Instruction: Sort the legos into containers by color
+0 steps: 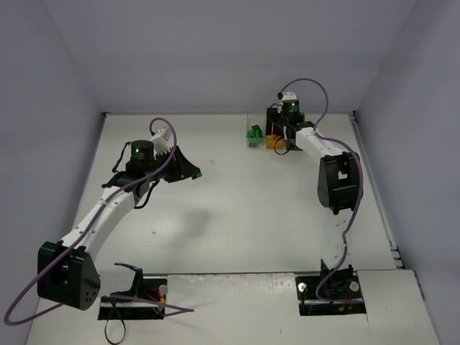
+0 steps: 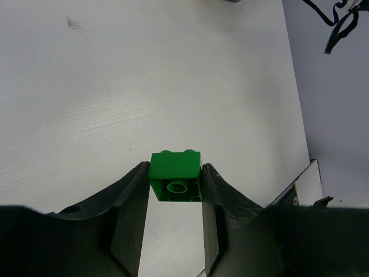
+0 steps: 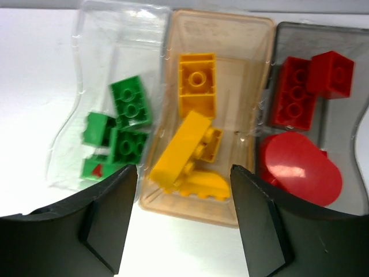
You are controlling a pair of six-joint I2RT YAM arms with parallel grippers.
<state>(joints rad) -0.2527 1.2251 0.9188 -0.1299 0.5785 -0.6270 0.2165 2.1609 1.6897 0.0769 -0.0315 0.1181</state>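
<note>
Left tool [image 2: 174, 173], closed on a green brick [image 2: 175, 167], is held above the tabletop [image 1: 237, 215], left of its centre. Right tool [image 3: 183, 170], jaws apart and empty, hangs over the near end of the orange box [image 3: 245, 69], the middle of three joined boxes at the tabletop's far edge. Green legos [image 3: 130, 104] lie in the clear box [image 3: 115, 34], yellow legos [image 3: 197, 81] in the orange box, and red legos [image 3: 294, 95] in the grey box [image 3: 351, 34].
</note>
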